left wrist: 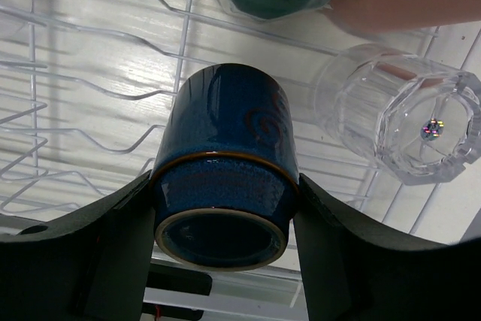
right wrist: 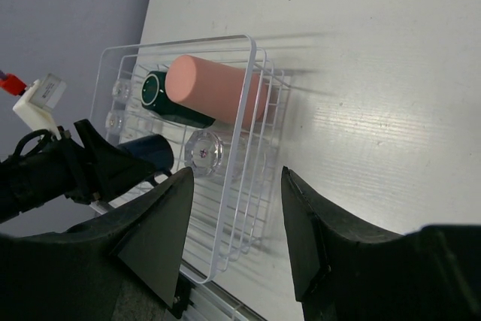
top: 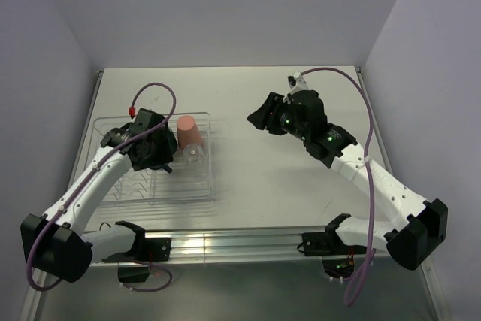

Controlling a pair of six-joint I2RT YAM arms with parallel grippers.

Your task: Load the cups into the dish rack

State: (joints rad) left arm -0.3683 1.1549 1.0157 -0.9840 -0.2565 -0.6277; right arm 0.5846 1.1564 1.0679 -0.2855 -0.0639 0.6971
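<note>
Left gripper [left wrist: 222,212] is clamping the navy mug [left wrist: 222,140] over the dish rack [top: 113,195] ribs; release pending. Teal mug [right wrist: 169,101], pink tumbler [top: 188,131] and one clear glass [top: 194,154] are standing upside down inside the rack (other glasses indistinct). Right gripper [right wrist: 234,216] is hanging part open, empty, beside the rack.

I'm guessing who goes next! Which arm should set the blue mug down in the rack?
Left. The left gripper holds the navy mug over the dish rack; the right gripper is open, empty, off to the side.
</note>
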